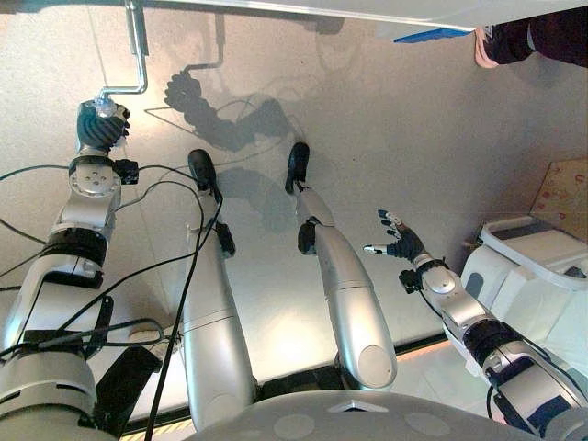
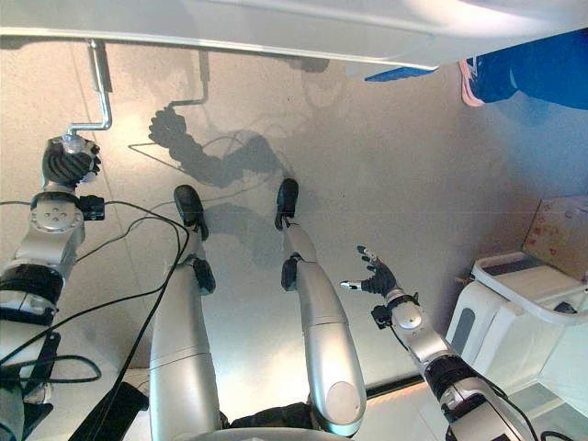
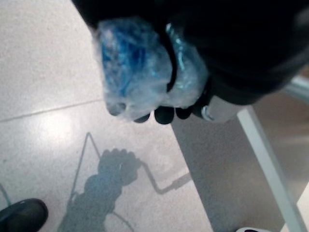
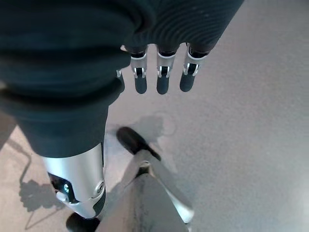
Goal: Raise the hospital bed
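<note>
Hospital bed (image 1: 367,9) frame runs along the far edge of the floor (image 1: 386,138); its metal crank (image 1: 138,64) hangs from it at far left. Left hand (image 1: 101,124) is curled round the crank's plastic-wrapped grip (image 3: 135,72). Right hand (image 1: 397,241) hangs idle, fingers straight, holding nothing. Judgement: turn in smooth full circles, wrist aligned with the crank axis, grip firm since the wrap looks slippery.

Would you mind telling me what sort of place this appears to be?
Probably a hospital room or care-training space: a white bed frame overhead, its metal crank handle gripped by the left hand, above pale speckled flooring.
</note>
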Controlling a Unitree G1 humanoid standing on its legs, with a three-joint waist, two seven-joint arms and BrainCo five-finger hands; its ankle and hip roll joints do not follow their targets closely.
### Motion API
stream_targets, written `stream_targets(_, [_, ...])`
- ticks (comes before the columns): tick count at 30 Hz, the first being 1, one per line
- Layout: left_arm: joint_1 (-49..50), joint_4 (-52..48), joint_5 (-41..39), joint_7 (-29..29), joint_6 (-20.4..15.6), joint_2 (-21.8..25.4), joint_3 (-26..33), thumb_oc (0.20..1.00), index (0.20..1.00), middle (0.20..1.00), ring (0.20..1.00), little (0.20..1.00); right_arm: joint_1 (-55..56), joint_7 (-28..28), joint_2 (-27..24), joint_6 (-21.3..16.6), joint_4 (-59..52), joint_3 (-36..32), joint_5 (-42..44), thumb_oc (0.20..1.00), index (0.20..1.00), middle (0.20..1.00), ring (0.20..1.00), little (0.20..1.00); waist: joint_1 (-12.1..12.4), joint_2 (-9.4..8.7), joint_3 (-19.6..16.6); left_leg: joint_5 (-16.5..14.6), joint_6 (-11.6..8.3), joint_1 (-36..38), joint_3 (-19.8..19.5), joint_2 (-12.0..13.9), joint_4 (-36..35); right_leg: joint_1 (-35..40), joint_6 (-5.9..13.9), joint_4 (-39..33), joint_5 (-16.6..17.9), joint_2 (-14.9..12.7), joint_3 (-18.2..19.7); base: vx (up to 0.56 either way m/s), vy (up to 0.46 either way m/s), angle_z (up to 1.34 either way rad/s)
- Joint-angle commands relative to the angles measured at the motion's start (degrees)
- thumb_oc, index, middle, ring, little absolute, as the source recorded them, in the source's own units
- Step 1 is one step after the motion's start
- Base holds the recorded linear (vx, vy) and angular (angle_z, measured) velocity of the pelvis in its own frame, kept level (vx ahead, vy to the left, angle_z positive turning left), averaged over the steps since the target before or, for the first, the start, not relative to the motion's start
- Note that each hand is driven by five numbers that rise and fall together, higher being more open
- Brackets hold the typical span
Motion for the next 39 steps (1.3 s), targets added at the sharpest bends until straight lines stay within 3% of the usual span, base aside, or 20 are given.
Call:
stream_targets(1, [1.38,1.72,4.17,0.66,1.98,1.19,-1.03,0.2,0.2,0.2,0.2,0.2,1.21,-0.62,-0.39,-0.19,-2.53,1.33,1.63,1.0,1.0,1.0,1.0,1.0,2.2,-5.66,0.11,-3.13,-0.29,2.8,1.94,-3.24,-0.75,-1.17,7.14,2.08,-0.74,-4.34,3.14,-0.01,-0.004,-0.05])
stream_targets(12, [3.48,-10.51,7.92,-1.5,1.76,-7.56,-8.22,0.2,0.2,0.2,0.2,0.2,0.32,-1.37,0.0,1.4,-2.37,1.98,0.02,1.0,1.0,1.0,1.0,1.0,1.26,-4.33,0.11,-1.49,-0.27,3.48,3.47,-2.57,-2.64,-3.08,6.32,3.65,-0.83,-3.77,4.59,-0.02,-0.065,-0.05])
stream_targets(13, [2.39,-13.9,8.05,-2.54,0.81,-9.93,-11.32,0.2,0.2,0.2,0.2,0.2,-0.79,-1.74,0.09,1.77,-2.0,2.76,-0.7,1.0,1.0,1.0,1.0,1.0,0.3,-4.05,0.11,-0.65,-0.53,4.43,4.18,-2.01,-3.41,-3.06,6.34,3.81,-0.63,-3.23,5.14,-0.03,-0.117,-0.07])
stream_targets(19, [-0.61,-23.71,2.85,-3.89,-2.23,-12.55,-15.72,0.2,0.2,0.2,0.2,0.2,-2.23,-2.41,-1.12,1.86,-3.16,3.14,-1.77,1.0,1.0,1.0,1.0,1.0,-1.45,-3.0,0.11,1.34,-1.4,8.23,5.56,-1.31,-7.16,-2.66,6.62,3.82,-0.26,-1.63,6.32,-0.03,-0.144,-0.15])
stream_targets(24, [0.7,-33.34,-2.07,-5.55,-4.71,-11.2,-16.11,0.2,0.2,0.2,0.2,0.2,-1.04,-2.11,-2.11,1.81,-3.71,2.19,-2.39,1.0,1.0,1.0,1.0,1.0,-1.68,-1.54,0.11,2.3,-1.9,10.65,5.84,-1.09,-8.93,-1.9,6.45,4.52,-0.87,-0.96,6.54,-0.01,-0.1,-0.06])
stream_targets(26, [3.5,-42.74,-5.83,-9.39,-6.76,-7.7,-15.3,0.2,0.2,0.2,0.2,0.2,-0.13,-1.5,-2.66,1.94,-2.72,1.2,-3.47,1.0,1.0,1.0,1.0,1.0,-1.34,-0.28,0.11,2.33,-2.32,12.2,6.02,-0.88,-9.14,-1.33,6.41,5.24,-1.42,-0.3,6.6,-0.01,-0.098,-0.03])
stream_targets(27, [3.51,-42.75,-5.83,-9.39,-6.75,-7.69,-15.29,0.2,0.2,0.2,0.2,0.2,-0.13,-1.5,-2.66,1.94,-2.72,1.21,-3.47,1.0,1.0,1.0,1.0,1.0,-1.34,-0.29,0.11,2.33,-2.32,12.21,6.03,-0.88,-9.14,-1.33,6.41,5.24,-1.42,-0.3,6.61,-0.02,-0.071,-0.03])
stream_targets(31, [12.01,-58.48,-17.05,-17.06,-10.72,0.49,-9.91,0.2,0.2,0.2,0.2,0.2,2.69,-0.14,-4.1,1.13,-1.04,-2.13,-3.7,1.0,1.0,1.0,1.0,1.0,-0.35,2.47,0.11,1.96,-2.44,13.61,6.45,-0.63,-8.27,-0.64,6.14,7.21,-2.14,-0.47,6.98,-0.01,-0.052,-0.05])
stream_targets(39, [24.62,-66.41,-22.21,-20.78,-13.07,7.18,1.77,0.2,0.2,0.2,0.2,0.2,6.6,0.97,-3.43,0.02,-0.44,-5.17,-3.5,1.0,1.0,1.0,1.0,1.0,2.1,4.29,0.11,2.33,-2.45,14.07,6.1,-1.71,-9.41,0.49,6.34,6.83,-2.12,-1.75,5.75,-0.01,0.004,0.03])
